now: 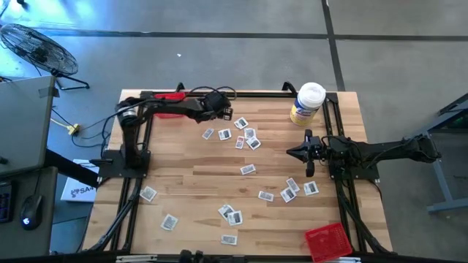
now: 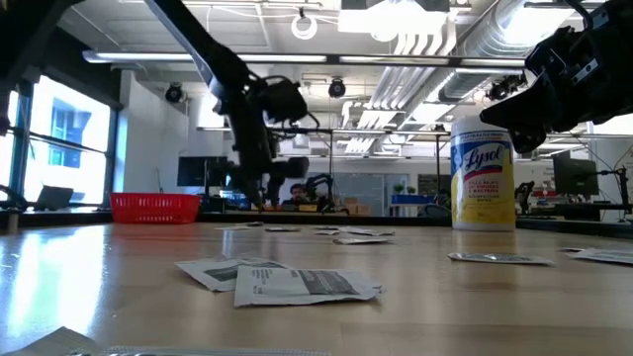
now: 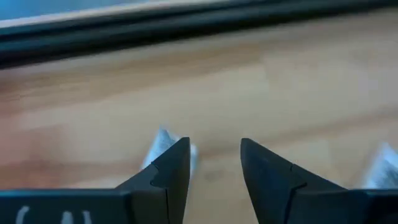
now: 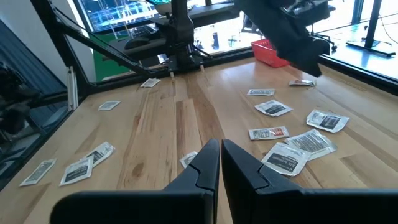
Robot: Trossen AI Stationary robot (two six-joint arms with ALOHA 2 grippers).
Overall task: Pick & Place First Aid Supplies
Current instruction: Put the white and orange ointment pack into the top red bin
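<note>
Foil-thin packets [image 1: 248,169] lie flat on the bench [image 1: 190,179]; light, floppy, best pinched at an edge. Left tool [image 1: 225,112] open, right tool [image 1: 298,153] closed, empty.

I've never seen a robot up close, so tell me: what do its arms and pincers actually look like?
Both arms are dark, nearly black, built of slim jointed segments with thin cables trailing along them. Each ends in a two-finger gripper: the left gripper and the right gripper have matte black fingers tapering to blunt wedge-shaped tips. No markings on them can be read.
</note>
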